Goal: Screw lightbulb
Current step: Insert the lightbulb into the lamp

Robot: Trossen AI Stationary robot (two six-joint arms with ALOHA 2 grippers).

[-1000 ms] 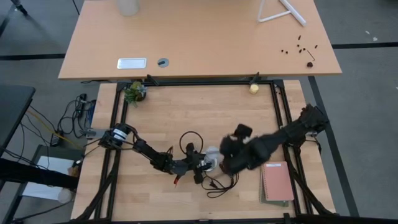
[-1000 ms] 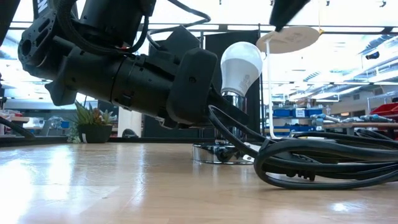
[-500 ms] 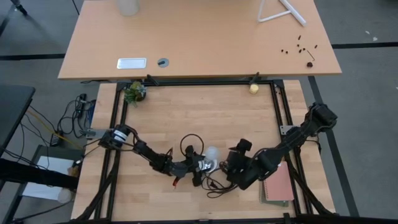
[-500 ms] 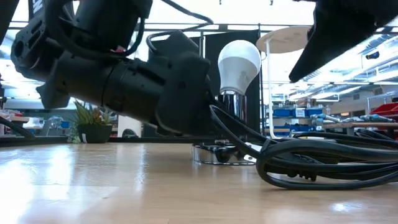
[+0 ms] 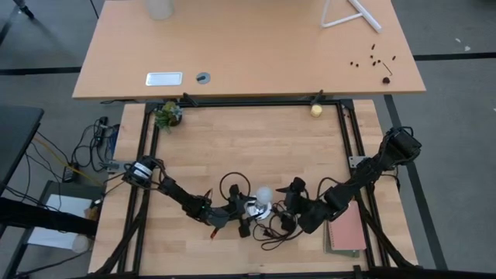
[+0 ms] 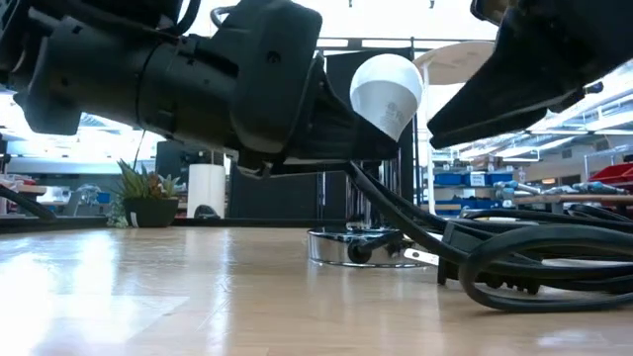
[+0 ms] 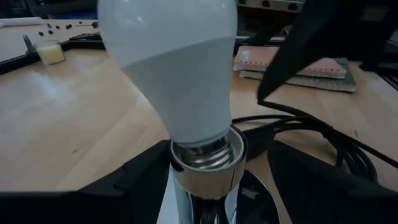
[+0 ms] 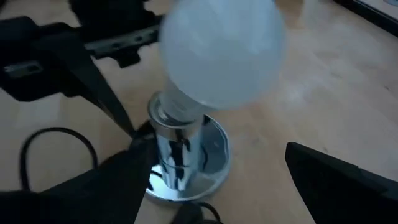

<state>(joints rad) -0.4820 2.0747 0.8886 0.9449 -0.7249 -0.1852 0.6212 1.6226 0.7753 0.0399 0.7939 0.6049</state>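
the lightbulb (image 7: pixel 171 68) stands tilted in the chrome socket (image 8: pixel 180 158) on the tabletop (image 5: pixel 256 147), base barely seated. both the left gripper (image 7: pixel 217 180) and right gripper (image 8: pixel 217 186) flank it with fingers open, holding nothing. next move, i judge: close on the bulb, straighten and twist.

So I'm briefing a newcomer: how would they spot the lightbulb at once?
On the slatted wooden table, look near the front edge between the two dark arms. There the white pear-shaped lightbulb sits tilted in a shiny chrome socket, the only white thing among black cords.
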